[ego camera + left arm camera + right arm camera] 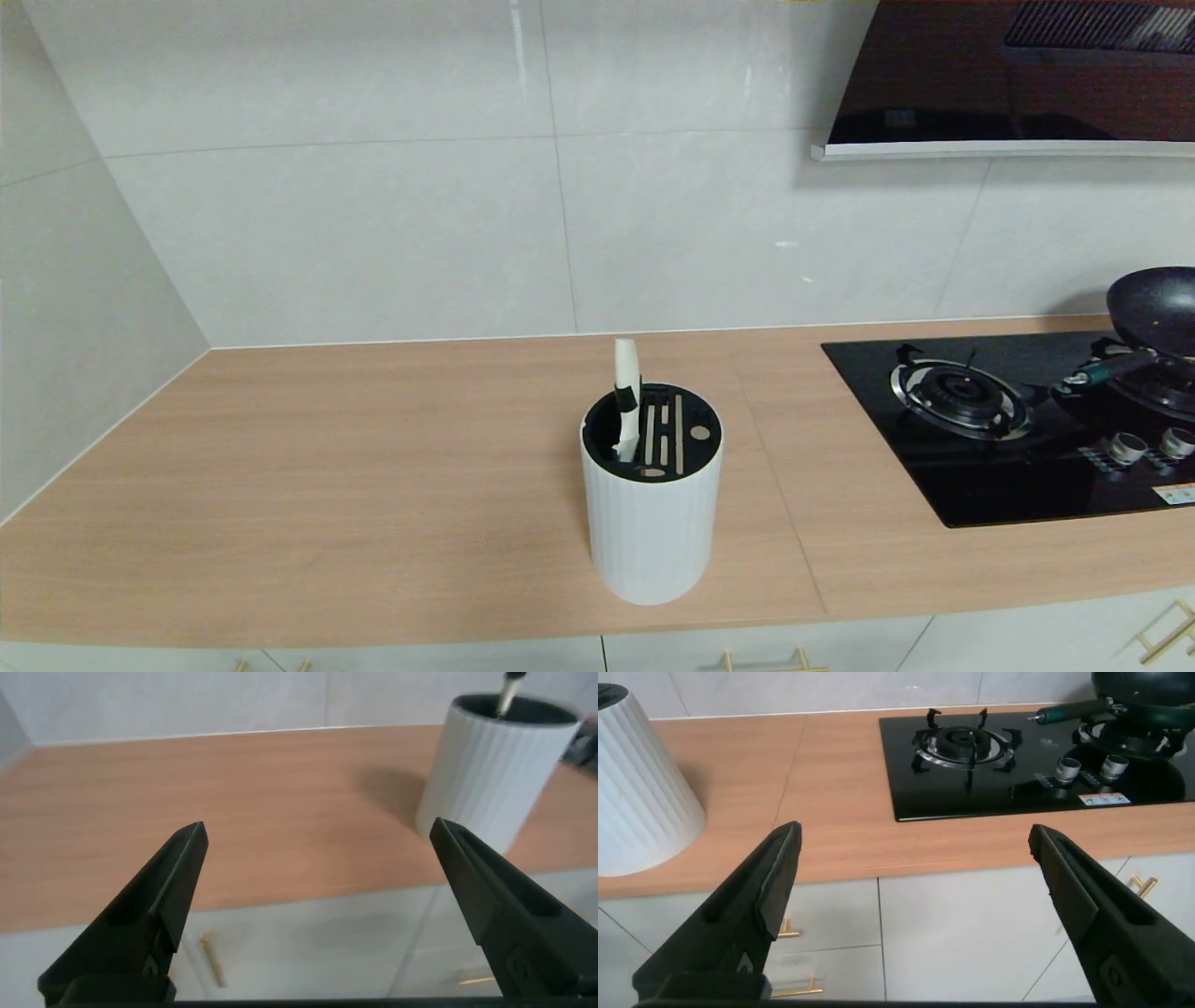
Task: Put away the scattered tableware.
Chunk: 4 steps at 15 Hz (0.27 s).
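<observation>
Utensil (625,399), one, white-handled with a black band, stands upright in one white ribbed holder (652,523) near the countertop (327,485) front edge. Bare wood runs left to the wall corner; one hob (1008,439) sits at the right end. Left gripper (318,829) and right gripper (913,832), jaws apart and holding nothing, hang off the front edge on either side of the holder.

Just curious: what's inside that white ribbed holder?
One white-handled utensil stands in the black slotted top of the holder; its lower end is hidden inside, so its type is unclear.
</observation>
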### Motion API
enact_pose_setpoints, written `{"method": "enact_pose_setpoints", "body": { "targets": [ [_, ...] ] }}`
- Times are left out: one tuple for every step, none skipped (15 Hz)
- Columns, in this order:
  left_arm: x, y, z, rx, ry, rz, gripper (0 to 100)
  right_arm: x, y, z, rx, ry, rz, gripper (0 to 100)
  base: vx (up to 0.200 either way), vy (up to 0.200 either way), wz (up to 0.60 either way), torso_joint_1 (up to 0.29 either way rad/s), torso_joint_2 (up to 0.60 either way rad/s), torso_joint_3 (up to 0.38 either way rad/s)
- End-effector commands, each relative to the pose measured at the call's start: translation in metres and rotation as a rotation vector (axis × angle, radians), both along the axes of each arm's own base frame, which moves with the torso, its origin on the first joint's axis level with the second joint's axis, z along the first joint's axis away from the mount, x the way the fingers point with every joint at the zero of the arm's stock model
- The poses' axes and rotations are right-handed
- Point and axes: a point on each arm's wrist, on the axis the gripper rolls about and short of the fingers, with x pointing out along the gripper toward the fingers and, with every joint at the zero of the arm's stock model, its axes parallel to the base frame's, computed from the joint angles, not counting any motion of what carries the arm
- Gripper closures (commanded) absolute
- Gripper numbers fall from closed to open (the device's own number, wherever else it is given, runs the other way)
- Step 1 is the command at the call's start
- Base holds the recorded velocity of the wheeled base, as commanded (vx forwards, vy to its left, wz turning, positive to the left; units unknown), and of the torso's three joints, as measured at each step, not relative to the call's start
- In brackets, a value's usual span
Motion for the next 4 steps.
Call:
{"method": "enact_pose_setpoints", "body": {
  "targets": [
    [0.0003,0.0015,-0.0039,-0.041,0.038,0.073,0,0.0001,0.0000,-0.0003,-0.002,0.004,0.001,0,0.000,0.000,0.00,0.000,0.00,0.000],
    [0.0003,0.0014,-0.0030,-0.050,0.029,0.068,0,0.0001,0.0000,-0.0003,-0.002,0.004,0.001,0,0.000,0.000,0.00,0.000,0.00,0.000],
    [0.0004,0.0014,-0.0033,-0.032,0.032,0.062,0,0.0001,0.0000,-0.0003,-0.002,0.004,0.001,0,0.000,0.000,0.00,0.000,0.00,0.000],
    [0.0002,0.0014,-0.0035,-0.033,0.032,0.062,0,0.0001,0.0000,-0.0003,0.000,0.004,0.001,0,0.000,0.000,0.00,0.000,0.00,0.000]
  ]
}}
